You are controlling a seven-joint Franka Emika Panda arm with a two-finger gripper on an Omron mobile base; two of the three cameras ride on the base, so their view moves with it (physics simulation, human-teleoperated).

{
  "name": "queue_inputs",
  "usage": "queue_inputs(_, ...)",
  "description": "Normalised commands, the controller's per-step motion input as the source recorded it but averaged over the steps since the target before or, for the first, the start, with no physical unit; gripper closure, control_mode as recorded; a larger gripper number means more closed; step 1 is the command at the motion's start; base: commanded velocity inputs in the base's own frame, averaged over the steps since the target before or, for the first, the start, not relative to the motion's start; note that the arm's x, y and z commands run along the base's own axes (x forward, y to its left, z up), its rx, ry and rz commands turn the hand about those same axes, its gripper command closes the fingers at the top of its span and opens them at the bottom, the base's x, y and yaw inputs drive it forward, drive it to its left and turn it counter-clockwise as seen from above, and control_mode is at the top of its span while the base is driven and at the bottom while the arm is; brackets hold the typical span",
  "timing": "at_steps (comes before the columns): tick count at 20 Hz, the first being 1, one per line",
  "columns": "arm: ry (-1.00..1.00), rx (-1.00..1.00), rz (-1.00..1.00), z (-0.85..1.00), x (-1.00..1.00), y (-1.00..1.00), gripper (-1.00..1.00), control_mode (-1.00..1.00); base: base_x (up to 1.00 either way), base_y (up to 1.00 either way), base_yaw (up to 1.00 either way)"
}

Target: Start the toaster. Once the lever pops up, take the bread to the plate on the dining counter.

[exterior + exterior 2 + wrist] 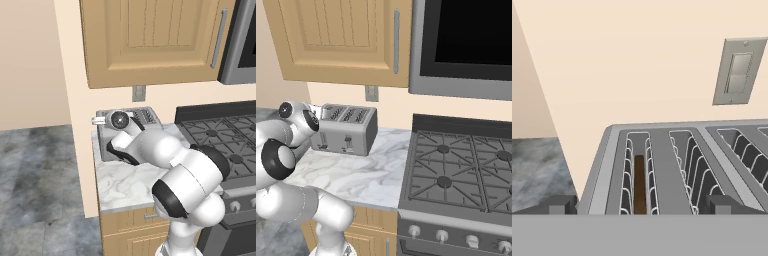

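The toaster, boxy grey metal with four wire-lined slots, stands at the back left corner of the marble worktop, long axis along the wall, levers facing the front edge. The bread, a thin dark brown slice, sits on edge deep in the leftmost slot. The gripper hovers above it, fingers spread wide.

Bright even rendered light, soft shadows, sharp
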Motion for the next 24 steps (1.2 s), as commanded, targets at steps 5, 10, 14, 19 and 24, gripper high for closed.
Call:
queue_inputs(5, 0.00, 0.00, 0.00, 0.00, 0.00, 0.00, -1.00, -1.00, 0.00, 0.00, 0.00)
queue_inputs(10, 0.00, 0.00, 0.00, 0.00, 0.00, 0.00, -1.00, -1.00, 0.00, 0.00, 0.00)
queue_inputs(14, 0.00, 0.00, 0.00, 0.00, 0.00, 0.00, -1.00, -1.00, 0.00, 0.00, 0.00)
queue_inputs(19, 0.00, 0.00, 0.00, 0.00, 0.00, 0.00, -1.00, -1.00, 0.00, 0.00, 0.00)
queue_inputs(24, 0.00, 0.00, 0.00, 0.00, 0.00, 0.00, -1.00, -1.00, 0.00, 0.00, 0.00)
